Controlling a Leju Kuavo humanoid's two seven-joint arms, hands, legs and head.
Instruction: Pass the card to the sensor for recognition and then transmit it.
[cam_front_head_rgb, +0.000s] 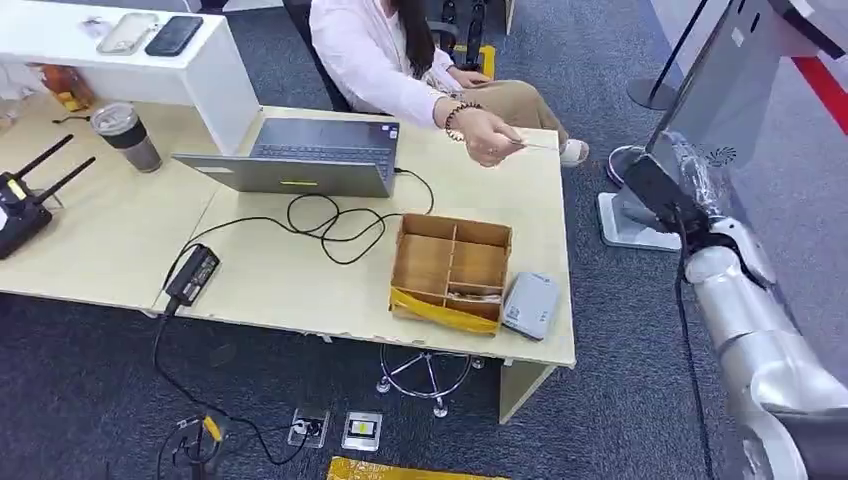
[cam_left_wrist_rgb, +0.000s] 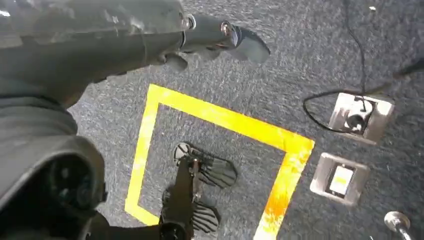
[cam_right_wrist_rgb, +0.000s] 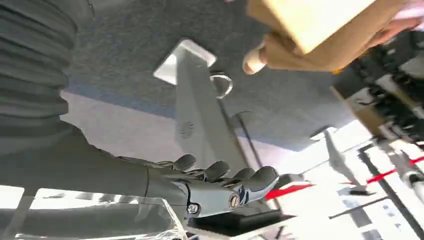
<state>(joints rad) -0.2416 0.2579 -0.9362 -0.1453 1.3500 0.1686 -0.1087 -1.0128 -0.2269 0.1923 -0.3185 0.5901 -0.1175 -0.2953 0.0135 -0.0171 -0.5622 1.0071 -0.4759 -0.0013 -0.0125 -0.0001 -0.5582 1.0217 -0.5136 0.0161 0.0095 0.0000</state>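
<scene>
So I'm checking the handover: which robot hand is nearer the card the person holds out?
Right. The right robot hand is raised beside the table's right end, across a gap from the card. The left robot hand hangs low over the carpet.

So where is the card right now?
In the head view, a person's hand holds the card out over the table's far right edge, beyond the cardboard box.
</scene>
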